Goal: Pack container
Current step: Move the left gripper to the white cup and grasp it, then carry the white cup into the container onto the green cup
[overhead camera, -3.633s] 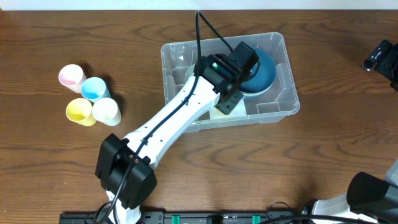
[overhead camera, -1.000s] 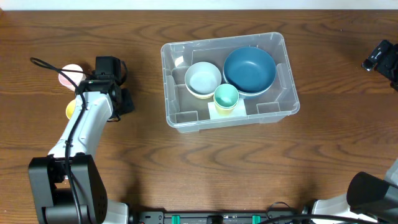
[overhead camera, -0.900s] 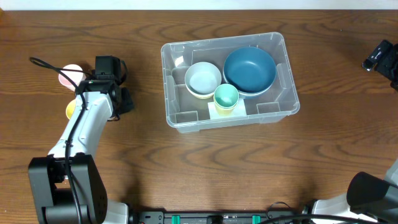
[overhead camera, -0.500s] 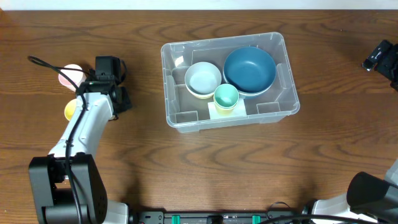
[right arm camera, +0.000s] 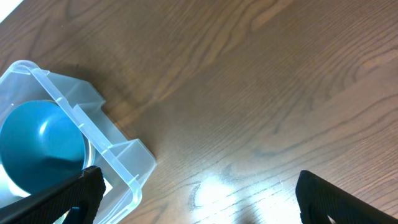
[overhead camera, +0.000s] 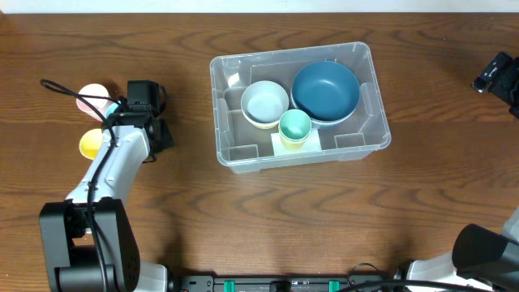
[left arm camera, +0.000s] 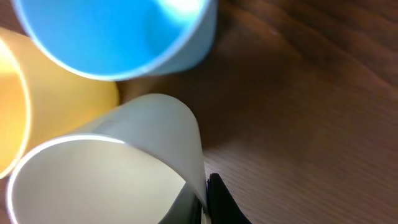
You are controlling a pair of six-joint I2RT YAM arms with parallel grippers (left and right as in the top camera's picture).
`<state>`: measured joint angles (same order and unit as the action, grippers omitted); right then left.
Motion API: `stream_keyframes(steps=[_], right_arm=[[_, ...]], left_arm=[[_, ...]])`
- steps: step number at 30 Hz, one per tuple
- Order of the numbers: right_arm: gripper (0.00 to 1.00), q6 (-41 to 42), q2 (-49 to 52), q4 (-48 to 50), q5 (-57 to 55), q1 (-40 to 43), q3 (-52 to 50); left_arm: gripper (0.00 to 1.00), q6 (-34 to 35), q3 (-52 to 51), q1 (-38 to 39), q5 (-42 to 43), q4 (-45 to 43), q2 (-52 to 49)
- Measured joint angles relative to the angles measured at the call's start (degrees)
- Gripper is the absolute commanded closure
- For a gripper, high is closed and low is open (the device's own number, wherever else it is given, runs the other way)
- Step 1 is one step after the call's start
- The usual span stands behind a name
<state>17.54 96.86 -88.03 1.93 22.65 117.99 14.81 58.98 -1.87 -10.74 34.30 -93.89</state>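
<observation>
The clear container point(overhead camera: 237, 151) stands mid-table and also shows in the right wrist view point(right arm camera: 118, 155). It holds a dark blue bowl point(overhead camera: 325, 91), a cream bowl point(overhead camera: 265, 103) and a green cup point(overhead camera: 294, 126). My left gripper point(overhead camera: 139, 123) is at the cluster of cups on the left. In the left wrist view its fingers point(left arm camera: 202, 190) pinch the wall of a white cup point(left arm camera: 112, 168), one finger inside and one outside. The white cup is hidden under the gripper in the overhead view. My right gripper point(right arm camera: 199, 199) is open and empty over bare table right of the container.
A pink cup point(overhead camera: 92, 97), a blue cup point(overhead camera: 113, 110) and a yellow cup point(overhead camera: 91, 143) stand close around the white cup. The blue cup point(left arm camera: 112, 31) and yellow cup point(left arm camera: 56, 106) touch or nearly touch it. The right arm point(overhead camera: 496, 75) sits at the far right edge.
The left arm left the container, where the green cup now stands, and went to the cups. In the last half second it shifted slightly toward the front, uncovering more of the yellow and blue cups.
</observation>
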Motion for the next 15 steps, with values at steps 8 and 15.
stream_keyframes(steps=[8, 15], right_arm=[[0.01, 0.02, 0.00, 0.00, 0.00, 0.00, 0.00], [0.01, 0.00, 0.00, 0.02, 0.00, 0.00, 0.00]], left_arm=[[0.94, 0.00, 1.75, 5.05, 10.58, 7.02, 2.12], [0.94, -2.05, 10.86, 14.97, 14.93, 13.33, 9.84]])
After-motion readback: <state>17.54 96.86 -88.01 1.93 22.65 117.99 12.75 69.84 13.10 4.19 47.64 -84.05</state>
